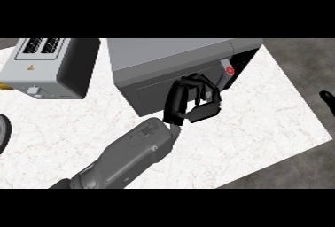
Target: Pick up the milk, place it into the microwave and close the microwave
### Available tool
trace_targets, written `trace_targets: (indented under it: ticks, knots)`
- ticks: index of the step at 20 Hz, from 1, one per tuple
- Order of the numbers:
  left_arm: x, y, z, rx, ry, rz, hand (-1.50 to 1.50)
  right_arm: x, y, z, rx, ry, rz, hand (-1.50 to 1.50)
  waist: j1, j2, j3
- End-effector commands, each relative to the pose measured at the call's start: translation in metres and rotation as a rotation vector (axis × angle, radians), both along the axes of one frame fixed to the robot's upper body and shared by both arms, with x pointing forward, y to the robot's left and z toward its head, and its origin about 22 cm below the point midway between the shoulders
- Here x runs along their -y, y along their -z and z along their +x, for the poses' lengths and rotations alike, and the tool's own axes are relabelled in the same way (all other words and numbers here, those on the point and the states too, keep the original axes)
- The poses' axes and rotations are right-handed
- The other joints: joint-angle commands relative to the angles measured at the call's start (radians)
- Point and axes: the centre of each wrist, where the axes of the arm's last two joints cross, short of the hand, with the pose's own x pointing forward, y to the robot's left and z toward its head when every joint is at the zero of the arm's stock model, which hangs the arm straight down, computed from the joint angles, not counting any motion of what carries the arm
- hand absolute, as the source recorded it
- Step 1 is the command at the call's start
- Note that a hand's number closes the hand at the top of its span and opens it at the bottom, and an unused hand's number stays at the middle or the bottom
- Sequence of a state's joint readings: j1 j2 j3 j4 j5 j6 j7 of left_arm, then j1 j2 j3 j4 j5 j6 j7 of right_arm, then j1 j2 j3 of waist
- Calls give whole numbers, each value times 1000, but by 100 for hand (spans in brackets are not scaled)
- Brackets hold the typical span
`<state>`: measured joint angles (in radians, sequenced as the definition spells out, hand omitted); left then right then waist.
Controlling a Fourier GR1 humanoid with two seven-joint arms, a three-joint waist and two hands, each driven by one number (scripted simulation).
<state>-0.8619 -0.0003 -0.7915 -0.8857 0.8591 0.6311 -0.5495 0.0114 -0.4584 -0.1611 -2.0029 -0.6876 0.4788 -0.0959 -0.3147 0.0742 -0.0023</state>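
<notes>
A grey forearm is being extended from the view's seven o'clock edge toward two o'clock, across the white marble counter (262, 119). The left hand (189, 102) is being held at the centre against the microwave's (170, 57) front face, fingers curled, with nothing visibly grasped. The microwave door is being shown as shut, its red button at one o'clock. The milk is not being shown anywhere. At three o'clock, the right hand (326, 100) is being seen only partly, fingers unclear. A toaster (46, 66) is sitting at ten o'clock.
</notes>
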Motion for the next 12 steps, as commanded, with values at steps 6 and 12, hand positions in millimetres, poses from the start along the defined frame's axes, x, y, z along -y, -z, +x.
trace_targets:
  ticks: [6, 12]
  knots:
    - [-6, -8, 23, 6, -57, -9, 150, 5, -9, 1, 2, -1, 15, -150, -17, 15, 0]
    - [-5, -6, 24, 25, -62, -10, 150, 12, -15, 3, -17, 4, -2, -150, -18, 20, 1]
